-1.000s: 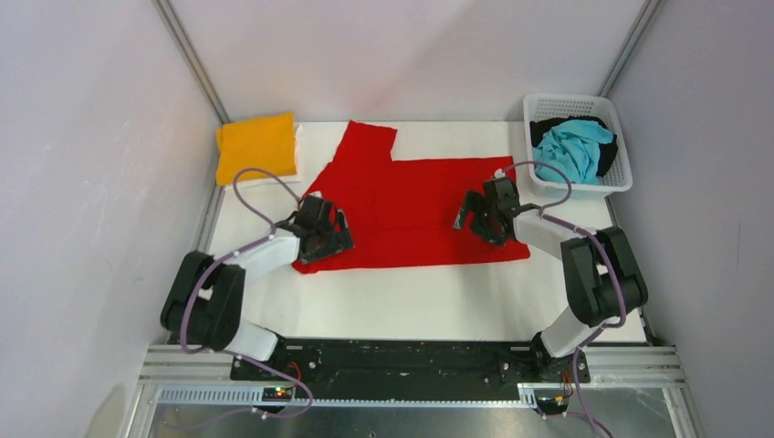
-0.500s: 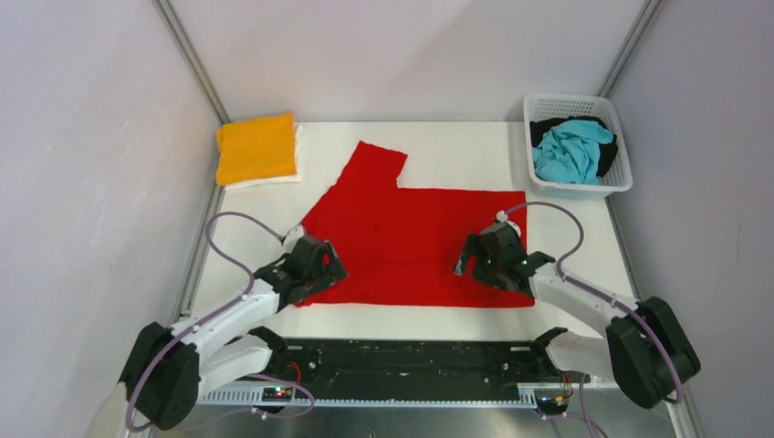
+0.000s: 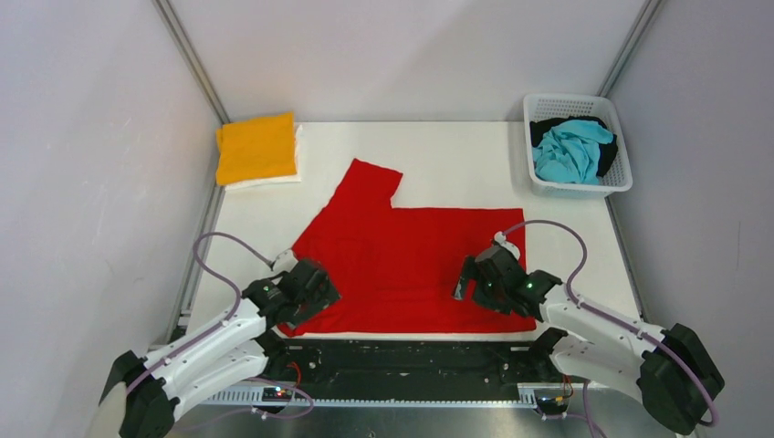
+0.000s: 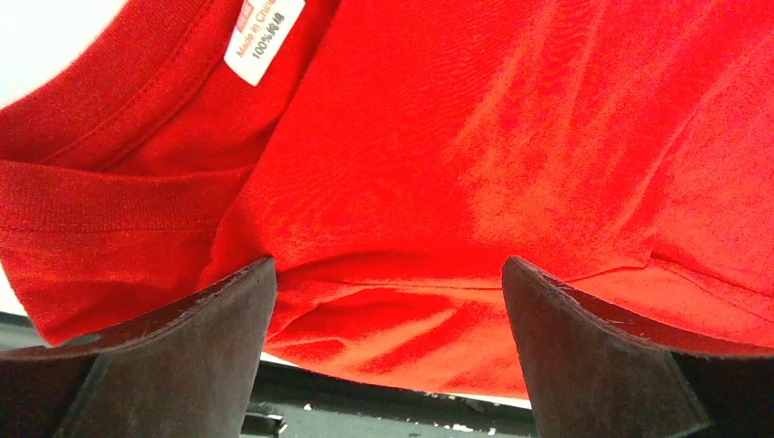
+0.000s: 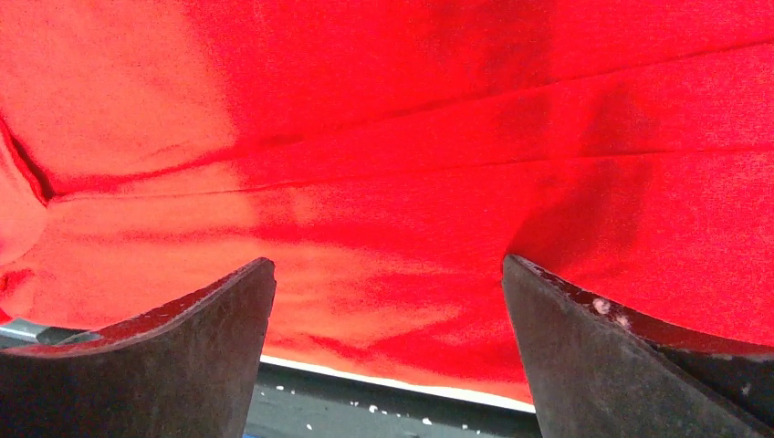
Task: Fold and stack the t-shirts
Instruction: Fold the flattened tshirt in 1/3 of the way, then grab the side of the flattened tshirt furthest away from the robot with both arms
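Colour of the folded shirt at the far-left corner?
Orange-yellow folded shirt; clearest in the top external view.

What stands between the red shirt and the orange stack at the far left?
Nothing visible does. Only bare table lies between the red shirt and the orange stack; the basket stands far right, out of that path.

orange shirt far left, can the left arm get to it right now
Probably yes: the left hand is open over the red shirt, and only bare table lies between it and the orange shirt.
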